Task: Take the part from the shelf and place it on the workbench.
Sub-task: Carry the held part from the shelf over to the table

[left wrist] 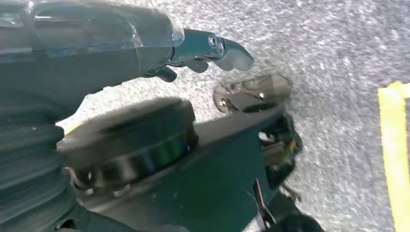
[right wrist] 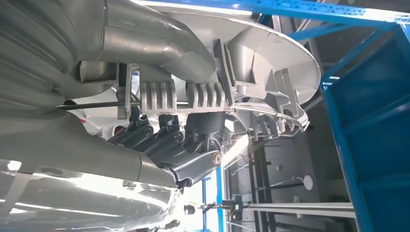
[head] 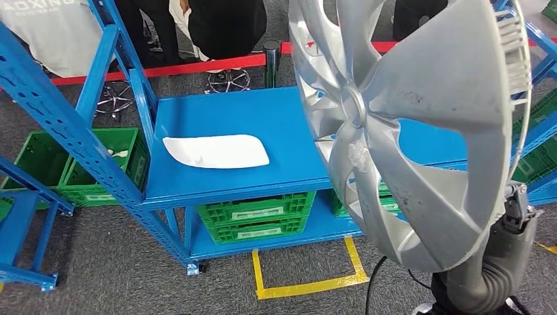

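A big silver wheel cover (head: 420, 118) stands upright close in front of me, covering the right half of the head view. My right hand (head: 519, 207) holds it from below at its rim, mostly hidden behind it. In the right wrist view the dark fingers (right wrist: 186, 145) curl around the ribbed inner rim of the wheel cover (right wrist: 270, 58), with the thumb on the other face. The blue shelf top (head: 263, 111) lies beyond and to the left of the cover. My left hand (left wrist: 203, 48) hangs over the grey floor, fingers stretched out and holding nothing.
A flat white part (head: 217, 151) lies on the blue top. Green crates (head: 256, 216) sit on the level below, and more (head: 85, 164) stand on the floor at left. Blue rack uprights (head: 59, 118) slant at left. People stand behind a red barrier (head: 197, 65). Yellow tape (head: 309, 285) marks the floor.
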